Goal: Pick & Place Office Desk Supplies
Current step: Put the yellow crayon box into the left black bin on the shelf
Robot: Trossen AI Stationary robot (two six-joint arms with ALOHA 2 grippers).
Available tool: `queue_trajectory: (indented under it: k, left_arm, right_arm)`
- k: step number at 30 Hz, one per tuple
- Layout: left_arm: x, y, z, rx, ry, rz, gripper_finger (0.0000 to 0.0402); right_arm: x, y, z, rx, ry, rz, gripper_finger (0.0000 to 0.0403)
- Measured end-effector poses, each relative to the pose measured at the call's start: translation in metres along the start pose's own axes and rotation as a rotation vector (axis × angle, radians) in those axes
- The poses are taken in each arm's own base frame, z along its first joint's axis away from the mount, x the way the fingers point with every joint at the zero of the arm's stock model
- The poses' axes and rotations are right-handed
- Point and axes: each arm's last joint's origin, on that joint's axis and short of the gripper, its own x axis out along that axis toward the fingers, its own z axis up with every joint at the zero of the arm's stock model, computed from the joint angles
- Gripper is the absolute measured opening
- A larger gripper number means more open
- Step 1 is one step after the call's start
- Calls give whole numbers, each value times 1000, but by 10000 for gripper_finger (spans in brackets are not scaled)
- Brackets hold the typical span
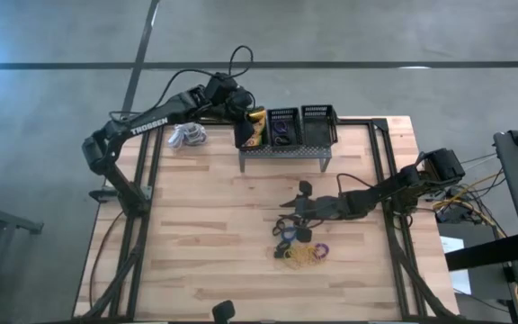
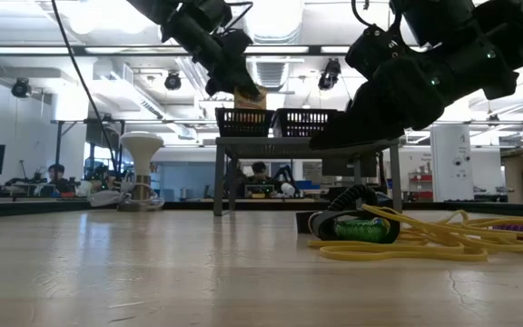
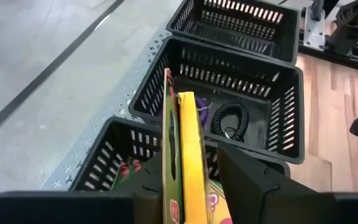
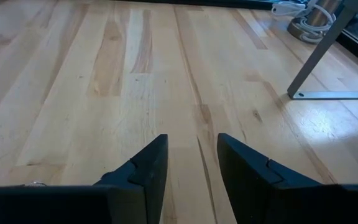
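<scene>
A flat yellow-and-green crayon box [image 3: 185,155] stands on edge, upright, in the leftmost basket [image 1: 248,133] of a raised rack of three black baskets at the table's far side. My left gripper [image 1: 245,117] hovers over that basket, its open fingers on either side of the box's upper end. Other bright boxes [image 3: 124,169] lie in the same basket. Small black, green and purple elastic rings [image 1: 295,236] and yellow rubber bands [image 1: 306,256] lie on the table's middle. My right gripper [image 4: 191,168] stands open, low over bare wood just beyond that pile. My left gripper's fingers come slanting down from the table's left onto the crayon box's top end [image 3: 188,106]. A gap shows between the box and one finger [image 3: 247,180]. Whether the other finger touches the box I cannot tell.
The middle basket [image 3: 278,118] holds a black coiled ring [image 3: 230,119] and something purple. The rack stands on thin metal legs [image 4: 328,56]. A white object with white cable looped around its base [image 1: 187,135] sits at the far left. Bare wood lies at the near left.
</scene>
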Motion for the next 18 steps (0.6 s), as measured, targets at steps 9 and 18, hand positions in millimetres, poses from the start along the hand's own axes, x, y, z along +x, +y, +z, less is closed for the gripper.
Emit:
queue_trajectory:
  k: [9, 18]
  left_arm:
    - [0, 0, 0, 6, 3, -3, 24]
    - [-12, -7, -3, -78, 33, -172, 28]
  right_arm:
    - [3, 0, -6, -3, 25, -2, 123]
    - [6, 1, -8, 4, 11, 1, 121]
